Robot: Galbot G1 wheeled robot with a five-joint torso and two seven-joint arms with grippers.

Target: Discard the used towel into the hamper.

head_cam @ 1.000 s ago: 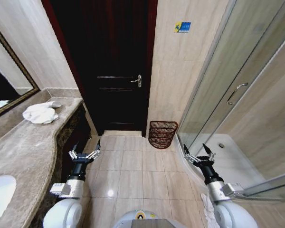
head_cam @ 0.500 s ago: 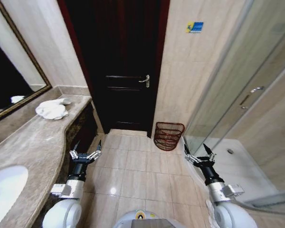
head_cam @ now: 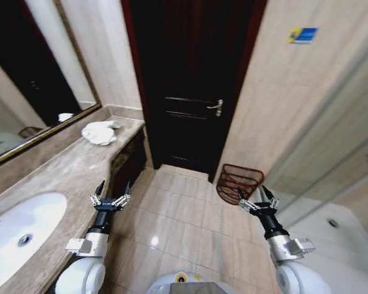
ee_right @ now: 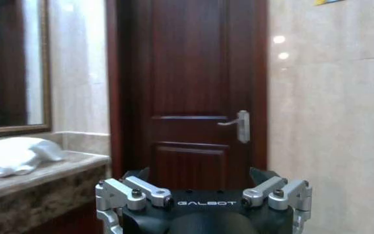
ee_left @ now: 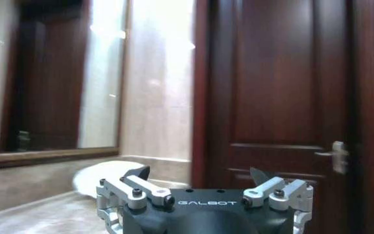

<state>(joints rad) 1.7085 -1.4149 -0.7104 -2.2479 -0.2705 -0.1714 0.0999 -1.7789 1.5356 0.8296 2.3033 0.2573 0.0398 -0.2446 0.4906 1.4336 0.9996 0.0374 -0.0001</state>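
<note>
The white towel (head_cam: pixel 100 132) lies crumpled at the far end of the marble counter (head_cam: pixel 61 177). The hamper (head_cam: pixel 239 182) stands on the floor beside the dark door (head_cam: pixel 193 92). Left gripper (head_cam: pixel 110 195) and right gripper (head_cam: pixel 257 197) hang low, fingers spread, empty.

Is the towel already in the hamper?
No. The white towel lies crumpled on the marble counter near the mirror, while the hamper stands on the floor beside the door.

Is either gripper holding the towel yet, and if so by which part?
No. The left gripper and right gripper are both open and empty; the towel lies bunched on the counter.
</note>
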